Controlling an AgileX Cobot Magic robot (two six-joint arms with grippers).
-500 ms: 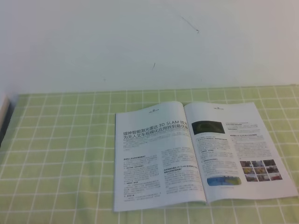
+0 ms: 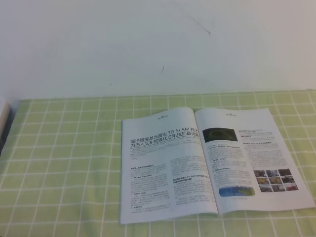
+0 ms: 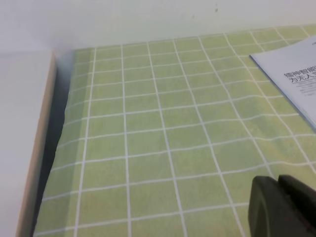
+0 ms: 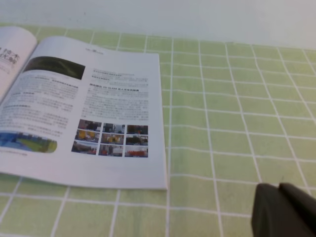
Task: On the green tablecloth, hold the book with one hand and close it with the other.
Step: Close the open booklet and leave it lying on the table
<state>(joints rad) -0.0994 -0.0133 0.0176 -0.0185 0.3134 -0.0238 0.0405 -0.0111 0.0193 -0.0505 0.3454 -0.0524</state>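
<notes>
— What do we have, biggest thing first?

— The green tablecloth (image 2: 64, 148) covers the whole table, its white grid running up to the pale wall. On it, right of centre in the high view, the book (image 2: 207, 163) lies open and flat, two white pages of text facing up, small photos on the right-hand page.

— Has anything changed in the last half second?

— Almost nothing. The book sits in the same squares of the grid with the same spread showing, and neither arm has entered the high view. Only the pale object at the far left edge (image 2: 4, 118) looks slightly different (too marginal to read anything into it). We judge the task has not started: no hand is holding, no page is lifted.

— Where are our grippers?

— Each shows only as a dark corner in its own wrist view. The left gripper (image 3: 284, 207) hangs over bare cloth, with just the book's left corner at the upper right, well apart from it. The right gripper (image 4: 284, 210) is over cloth too, beyond the book's right page edge, near but not touching.

— Open or closed?

— We cannot tell for either; too little of the fingers shows. Neither grasps anything.

— So what next?

— Probably one hand pins a page while the other lifts the opposite edge over.
</notes>
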